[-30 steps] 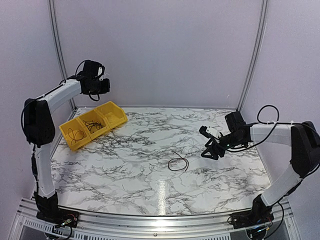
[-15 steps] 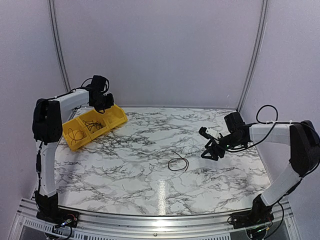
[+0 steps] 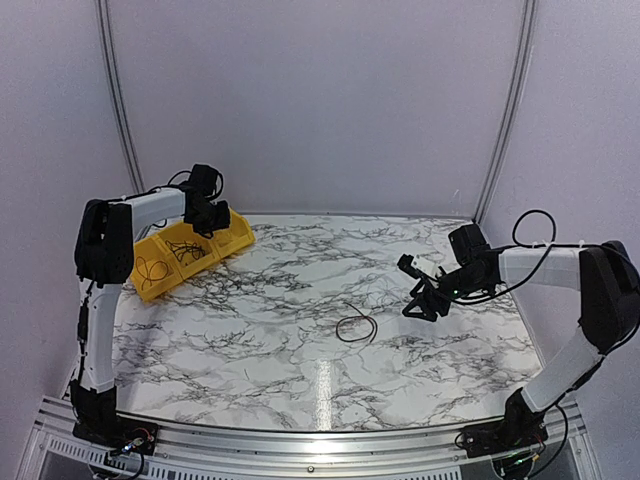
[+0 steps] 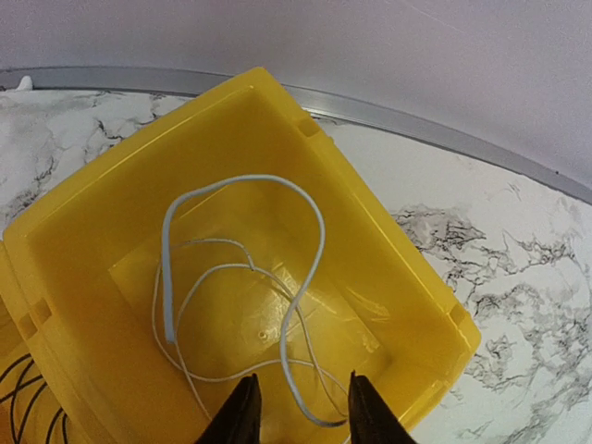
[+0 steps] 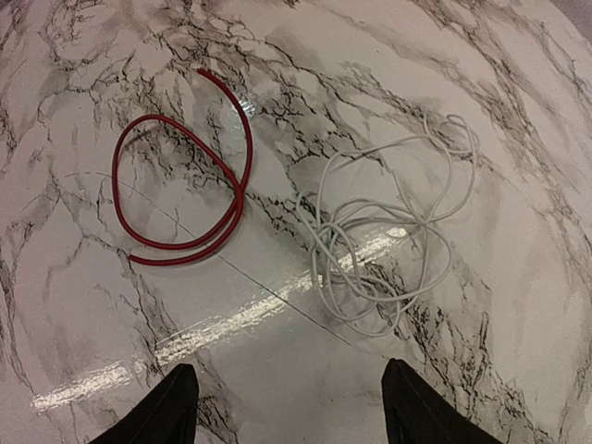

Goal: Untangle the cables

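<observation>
A red cable point(image 5: 248, 148) lies in a double loop on the marble table, and shows as a small dark loop in the top view point(image 3: 356, 328). A tangle of thin white cable point(image 5: 326, 242) lies just right of it. My right gripper point(image 5: 294, 412) is open and empty, hovering above and near these two point(image 3: 420, 305). My left gripper point(image 4: 301, 416) is open and empty over the right compartment of the yellow bin point(image 4: 398, 268), above loose white cable point(image 4: 320, 236). Thin dark wires point(image 3: 188, 250) lie in the bin's other compartments.
The yellow bin point(image 3: 200, 268) stands at the table's back left, angled. The enclosure's back rail point(image 4: 435, 129) runs just behind it. White walls close the table on three sides.
My left arm has dropped from high above the back left corner down to the bin's right compartment. The right arm has hardly moved.
</observation>
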